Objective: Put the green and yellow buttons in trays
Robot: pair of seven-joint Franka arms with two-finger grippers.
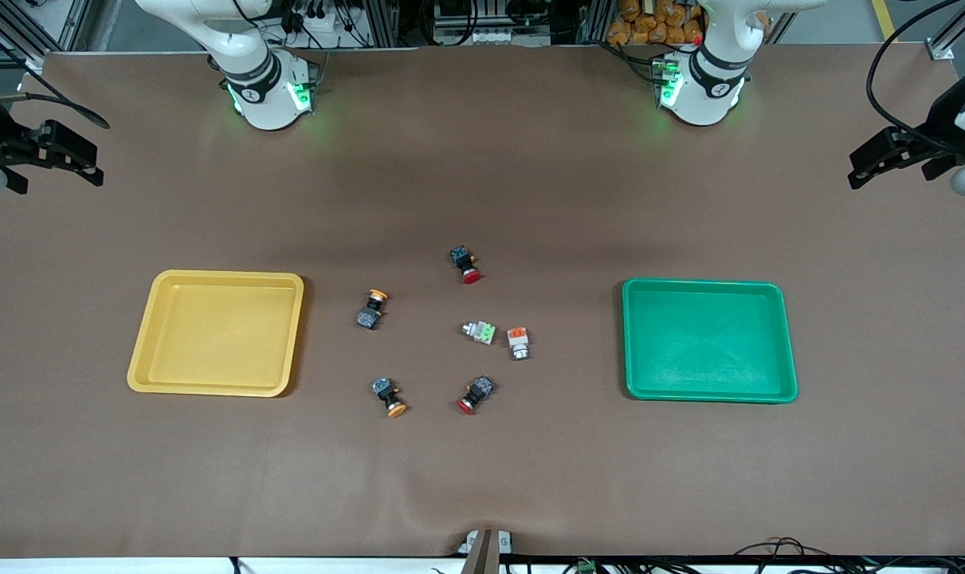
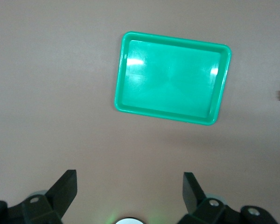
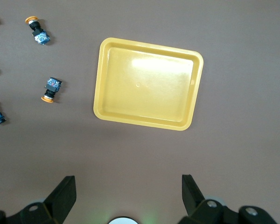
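Brown-covered table (image 1: 482,159), cluttered edge

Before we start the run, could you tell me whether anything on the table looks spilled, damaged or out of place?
Nothing stands out. The yellow tray and green tray lie flat and hold nothing; six switches lie on their sides between them, none broken.

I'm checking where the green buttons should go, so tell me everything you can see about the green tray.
The green tray is a shallow rectangular tray with rounded corners and a raised rim, and looks like glossy plastic; the left wrist view shows light glinting off its floor. It lies flat on the brown table toward the left arm's end, and nothing is in it. Nothing touches it but the table; the nearest switch, a pale one with an orange block, lies apart from it.
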